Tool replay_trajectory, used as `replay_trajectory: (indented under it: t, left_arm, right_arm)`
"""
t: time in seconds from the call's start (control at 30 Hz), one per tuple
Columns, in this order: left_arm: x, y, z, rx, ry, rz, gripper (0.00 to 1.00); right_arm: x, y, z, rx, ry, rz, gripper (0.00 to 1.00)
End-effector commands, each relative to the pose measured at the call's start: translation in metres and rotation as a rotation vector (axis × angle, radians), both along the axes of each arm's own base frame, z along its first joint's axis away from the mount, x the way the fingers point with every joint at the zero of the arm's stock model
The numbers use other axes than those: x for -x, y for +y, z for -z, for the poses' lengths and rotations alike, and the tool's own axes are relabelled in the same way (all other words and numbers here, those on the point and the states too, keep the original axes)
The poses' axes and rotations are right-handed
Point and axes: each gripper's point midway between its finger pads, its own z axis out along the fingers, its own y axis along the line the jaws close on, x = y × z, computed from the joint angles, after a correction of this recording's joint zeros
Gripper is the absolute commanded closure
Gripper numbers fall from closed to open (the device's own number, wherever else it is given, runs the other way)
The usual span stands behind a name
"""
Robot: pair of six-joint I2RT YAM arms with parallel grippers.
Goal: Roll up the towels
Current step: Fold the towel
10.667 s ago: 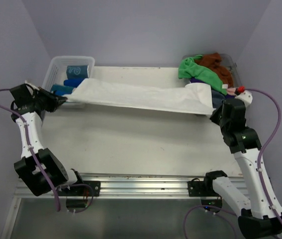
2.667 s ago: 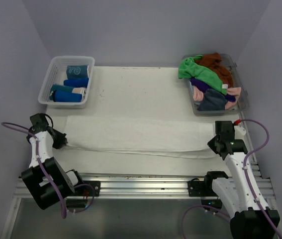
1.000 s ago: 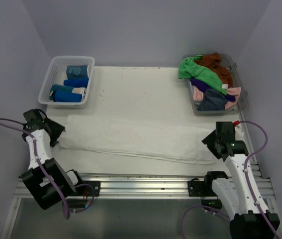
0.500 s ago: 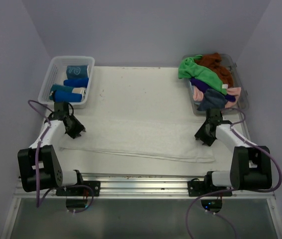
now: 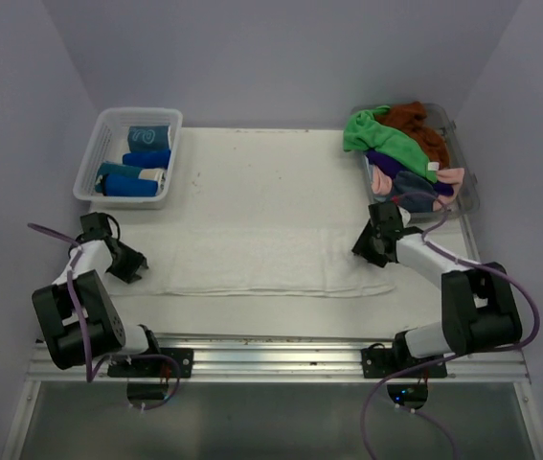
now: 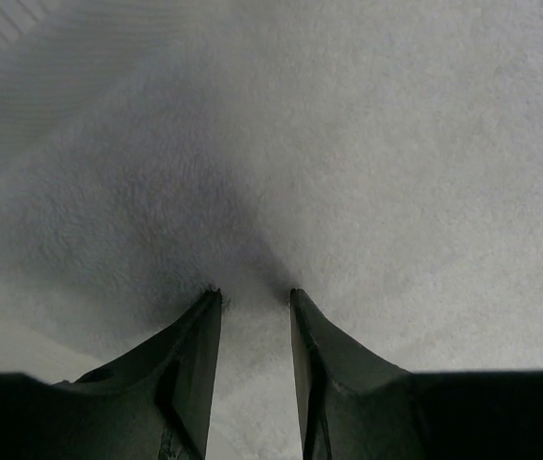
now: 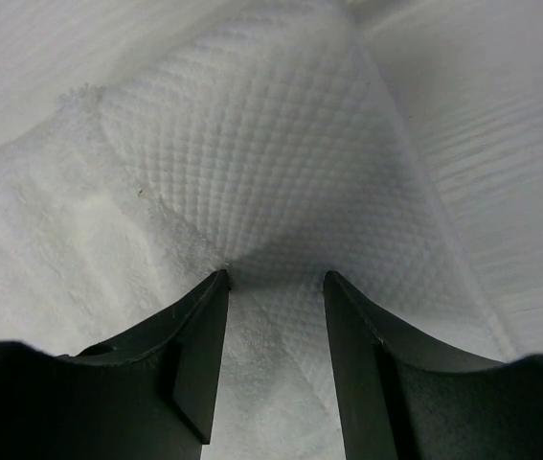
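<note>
I see the table (image 5: 252,172) carrying the white towel (image 5: 261,261), which lies flat as a long folded strip across the near half. The clear tub (image 5: 466,196) at far right holds loose towels (image 5: 395,144). The white basket (image 5: 94,153) at far left holds rolled towels (image 5: 142,158). The left gripper (image 6: 252,295) is clamped on the strip's left end, and the right gripper (image 7: 276,278) is part open at its right end.
</note>
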Motion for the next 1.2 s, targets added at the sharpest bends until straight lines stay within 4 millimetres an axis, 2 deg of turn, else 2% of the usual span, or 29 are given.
replay_trajectory:
  t: [0.0,0.07,0.17,0.27,0.33,0.4,0.47,0.57,0.73,0.8,0.9,0.93,1.0,1.03,1.1,1.17]
  left_arm:
    - [0.007,0.023,-0.003,-0.086,0.019,-0.042,0.61]
    - [0.004,0.028,-0.007,-0.096,0.011,-0.056,0.61]
    - [-0.001,0.038,-0.017,-0.116,0.001,-0.072,0.61]
    - [-0.006,0.042,-0.023,-0.121,-0.011,-0.081,0.61]
    - [-0.008,0.042,-0.024,-0.119,-0.023,-0.080,0.61]
    - [-0.009,0.042,-0.023,-0.117,-0.022,-0.076,0.61]
    - [-0.008,0.042,-0.020,-0.114,-0.012,-0.073,0.61]
    - [-0.008,0.039,-0.018,-0.102,-0.014,-0.065,0.61]
    - [-0.009,0.037,-0.019,-0.098,-0.023,-0.048,0.61]
    - [-0.008,0.037,-0.019,-0.101,-0.024,-0.039,0.62]
    - [-0.011,0.034,-0.020,-0.085,-0.039,-0.014,0.62]
    - [-0.012,0.033,-0.021,-0.084,-0.044,0.000,0.62]
    - [-0.012,0.030,-0.020,-0.075,-0.049,0.009,0.62]
    - [-0.013,0.029,-0.022,-0.071,-0.056,0.013,0.62]
    - [-0.012,0.024,-0.021,-0.056,-0.066,0.023,0.62]
    - [-0.012,0.016,-0.023,-0.052,-0.091,0.021,0.62]
  right_arm:
    - [0.039,0.045,0.028,-0.105,0.123,-0.045,0.51]
    - [0.037,0.044,0.019,-0.088,0.107,-0.058,0.51]
    - [0.035,0.030,-0.009,-0.012,0.065,-0.091,0.48]
    - [0.031,0.003,-0.037,0.077,0.001,-0.083,0.44]
    - [0.030,-0.016,-0.043,0.077,0.006,-0.069,0.42]
    - [0.028,-0.032,-0.041,0.051,0.023,-0.043,0.41]
    - [0.031,-0.034,-0.029,0.041,0.096,-0.085,0.39]
    - [0.033,-0.026,-0.010,0.002,0.190,-0.137,0.39]
    - [0.029,-0.018,0.007,-0.043,0.191,-0.145,0.40]
    - [0.031,-0.017,0.014,-0.052,0.196,-0.133,0.44]
    - [0.031,-0.026,0.018,-0.011,0.187,-0.067,0.80]
    - [0.029,-0.029,0.013,0.003,0.167,-0.047,1.00]
    - [0.028,-0.040,0.003,0.044,0.138,0.011,1.00]
    - [0.024,-0.045,-0.014,0.065,0.081,0.035,1.00]
    - [0.022,-0.054,-0.032,0.096,0.026,0.082,1.00]
    - [0.025,-0.071,-0.072,0.161,-0.082,0.147,1.00]
